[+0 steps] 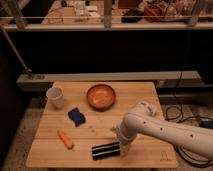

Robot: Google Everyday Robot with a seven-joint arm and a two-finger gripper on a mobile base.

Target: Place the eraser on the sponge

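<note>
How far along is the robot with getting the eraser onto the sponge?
Nothing is done yet: the eraser lies on the table near the front edge, apart from the sponge. In hand: the gripper is open at one end of the eraser. Left: grasp, lift, carry to the sponge, release.

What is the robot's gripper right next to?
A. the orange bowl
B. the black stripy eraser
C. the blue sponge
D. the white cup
B: the gripper hangs at the right end of the eraser, well away from the sponge.
</note>
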